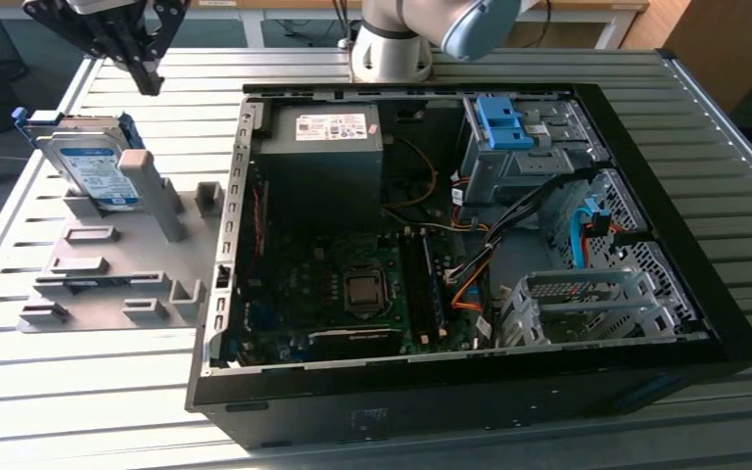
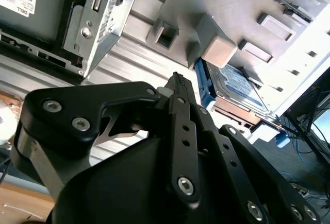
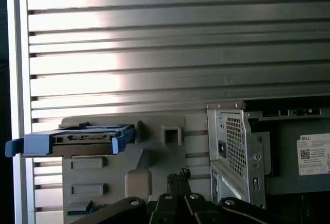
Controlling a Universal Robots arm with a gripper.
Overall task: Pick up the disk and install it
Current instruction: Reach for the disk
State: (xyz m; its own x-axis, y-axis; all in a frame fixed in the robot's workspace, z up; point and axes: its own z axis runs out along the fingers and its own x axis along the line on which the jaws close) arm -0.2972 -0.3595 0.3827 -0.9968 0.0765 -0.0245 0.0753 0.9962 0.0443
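Gripper (image 1: 150,86) pressed together, empty, near disk (image 1: 95,166) standing on edge in grey fixture (image 1: 141,279), beside computer case (image 1: 481,411).

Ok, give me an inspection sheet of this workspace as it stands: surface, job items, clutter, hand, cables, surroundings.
Surface: slatted metal table, bearing a grey fixture plate.
Job's things: disk propped upright in the fixture; open computer case beside it.
Clutter: nothing seen.
Hand: shut, empty, raised near the disk, apart from it.
Cables: loose wires inside the case.
Surroundings: wooden furniture beyond the table.
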